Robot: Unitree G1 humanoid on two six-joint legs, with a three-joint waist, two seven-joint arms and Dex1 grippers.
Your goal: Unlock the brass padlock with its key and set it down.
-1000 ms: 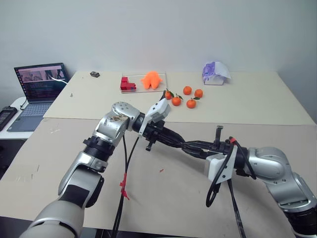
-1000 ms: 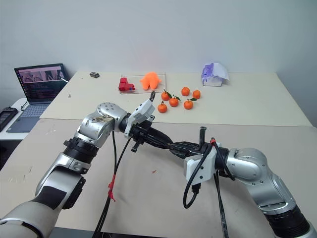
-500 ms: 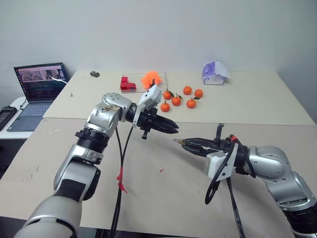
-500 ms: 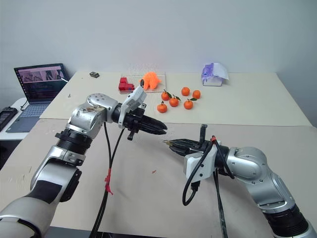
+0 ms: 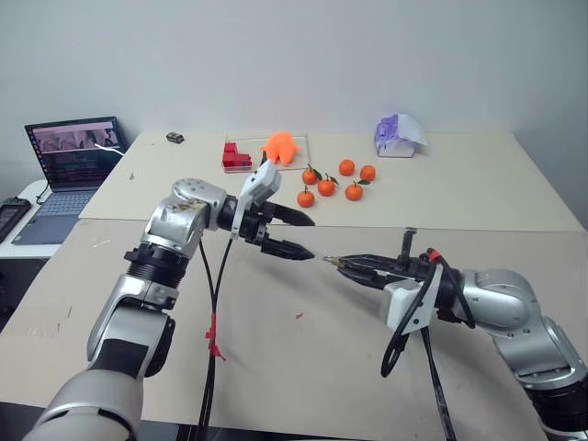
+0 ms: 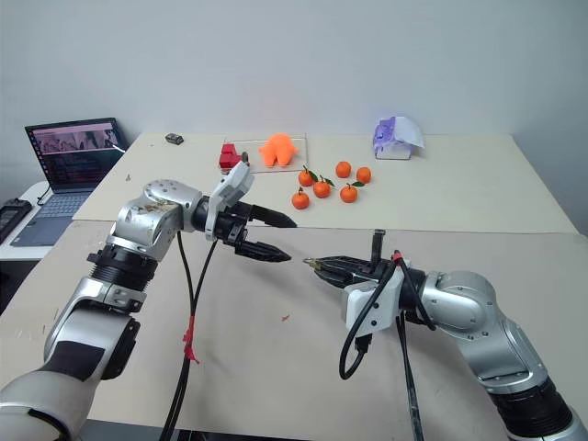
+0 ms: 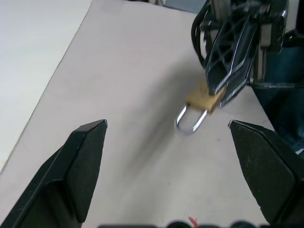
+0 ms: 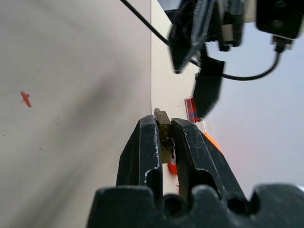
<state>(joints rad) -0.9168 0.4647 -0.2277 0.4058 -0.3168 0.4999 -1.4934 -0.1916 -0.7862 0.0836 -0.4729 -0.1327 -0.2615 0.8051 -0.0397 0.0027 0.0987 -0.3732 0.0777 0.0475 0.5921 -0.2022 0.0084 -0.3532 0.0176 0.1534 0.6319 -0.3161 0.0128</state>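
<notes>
A pale beige table (image 5: 514, 184) stands before a white wall, with a laptop (image 5: 73, 156) off its left end and, at the far side, a group of small oranges (image 5: 335, 182), some red blocks (image 5: 236, 154), an orange toy (image 5: 281, 147) and a purple-and-white object (image 5: 399, 134). Above the near part of the table the right gripper (image 5: 338, 264) is pinched shut on the brass padlock (image 7: 205, 99), held in the air well off the surface. In the head views the lock is a mere gold speck at the fingertips. The right wrist view shows only a slice of brass body between the two black fingers (image 8: 142, 152), the rest covered. The left wrist view is clearest: the body is clamped at the tips and the silver shackle (image 7: 191, 119) sticks out beyond them, so the lock's long axis runs in line with the right fingers, shackle end toward the left gripper (image 5: 299, 236). That gripper has its fingers spread wide and grips nothing, a short gap from the lock. The key cannot be made out.
</notes>
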